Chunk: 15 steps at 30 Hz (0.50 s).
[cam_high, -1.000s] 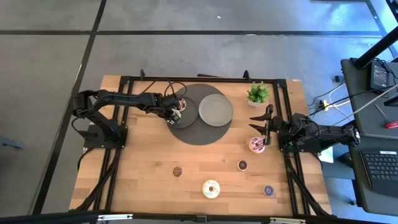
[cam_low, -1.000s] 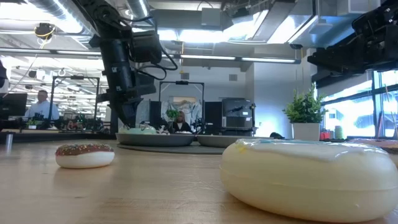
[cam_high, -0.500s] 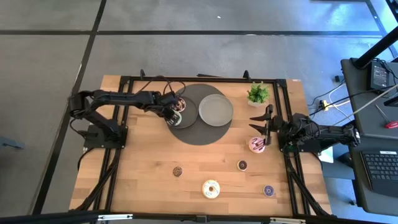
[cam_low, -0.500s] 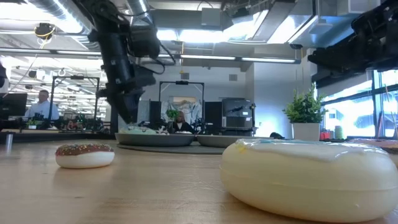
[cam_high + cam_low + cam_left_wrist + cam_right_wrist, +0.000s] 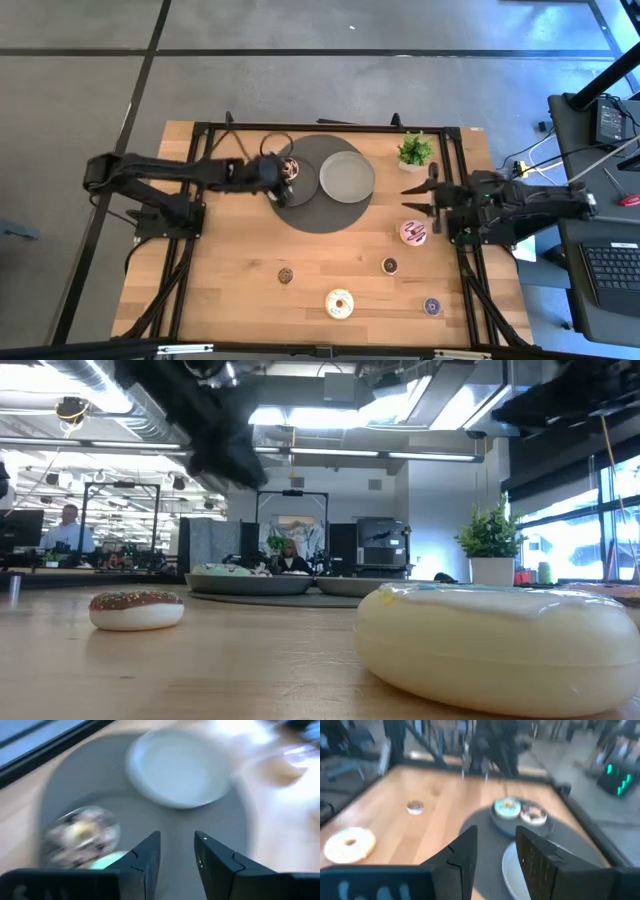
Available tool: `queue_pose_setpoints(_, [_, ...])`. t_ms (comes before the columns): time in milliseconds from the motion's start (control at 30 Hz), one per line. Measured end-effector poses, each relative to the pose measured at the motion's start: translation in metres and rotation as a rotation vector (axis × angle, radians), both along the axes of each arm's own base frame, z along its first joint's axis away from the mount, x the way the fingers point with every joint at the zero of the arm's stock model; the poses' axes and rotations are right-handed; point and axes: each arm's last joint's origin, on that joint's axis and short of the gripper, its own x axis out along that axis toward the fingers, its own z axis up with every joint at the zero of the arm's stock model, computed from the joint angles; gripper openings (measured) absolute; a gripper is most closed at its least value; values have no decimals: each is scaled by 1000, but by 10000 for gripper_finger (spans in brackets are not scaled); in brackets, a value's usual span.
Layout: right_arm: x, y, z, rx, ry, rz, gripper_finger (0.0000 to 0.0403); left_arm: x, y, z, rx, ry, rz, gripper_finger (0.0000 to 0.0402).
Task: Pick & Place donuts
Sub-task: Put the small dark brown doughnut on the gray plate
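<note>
While right plate (image 5: 346, 175) sits bare, left plate (image 5: 502, 824) holds green donut (image 5: 507, 806), brown donut (image 5: 533, 813).

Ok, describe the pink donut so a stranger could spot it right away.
Start at the potted plant near the table's far right corner and come toward the near edge. The pink donut lies there on bare wood, below the right gripper. It is the only pink one, larger than the brown donut nearby.

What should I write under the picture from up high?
Left gripper over the dark mat, right gripper near the pink donut.
</note>
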Motion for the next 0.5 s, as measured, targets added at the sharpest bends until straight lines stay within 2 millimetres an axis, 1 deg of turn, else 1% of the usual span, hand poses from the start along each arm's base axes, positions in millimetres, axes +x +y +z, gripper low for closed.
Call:
queue_pose_setpoints(133, [25,4,1,35,134,-6,136,10,-32,-4,29,-172,-150,114])
queue_pose_setpoints(233, [40,15,-8,64,305,74,136,11,-53,-5,39,-213,-232,112])
queue_pose_setpoints(333, [52,30,-22,109,485,117,136,9,-68,-4,51,-219,-264,113])
queue_pose_setpoints(500, [68,64,-44,118,663,206,136,6,-82,-5,114,-191,-314,115])
